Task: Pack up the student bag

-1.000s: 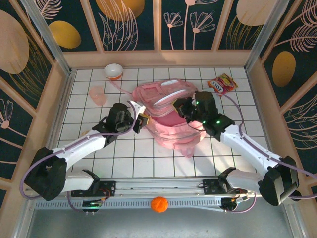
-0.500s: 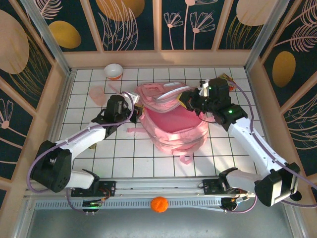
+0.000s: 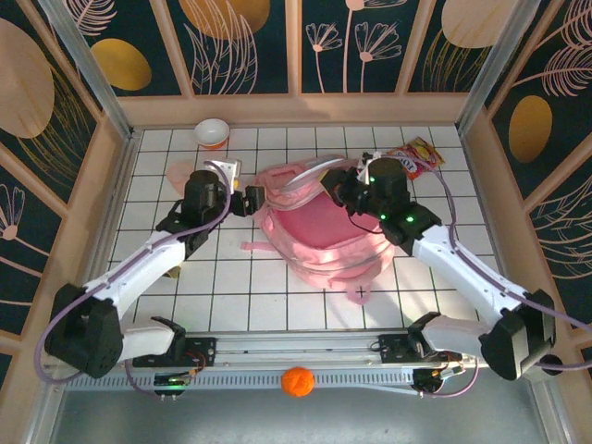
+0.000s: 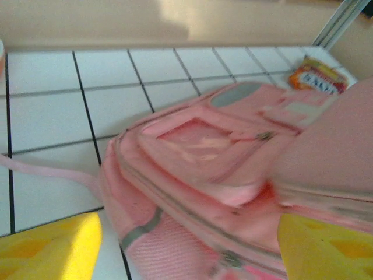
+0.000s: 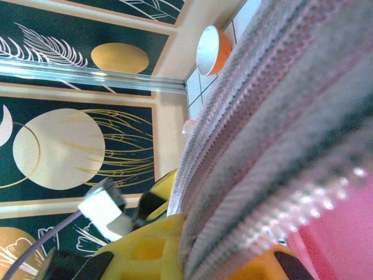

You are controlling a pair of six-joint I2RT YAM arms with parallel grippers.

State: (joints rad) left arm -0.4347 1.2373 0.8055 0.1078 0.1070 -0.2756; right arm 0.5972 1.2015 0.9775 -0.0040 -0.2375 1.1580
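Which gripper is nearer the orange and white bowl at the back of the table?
Left. The left gripper is at the left edge of the student bag, just this side of the bowl; the right gripper grips the zipped edge of the bag's open flap, farther off.

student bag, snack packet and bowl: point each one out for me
student bag (image 3: 319,231), top external view, on its pink central panel
snack packet (image 3: 421,155), top external view, on its red and yellow front
bowl (image 3: 212,131), top external view, on its white inside

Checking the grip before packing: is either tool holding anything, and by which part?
Right tool pinches the backpack by its zipped edge; left tool is open, holding nothing.
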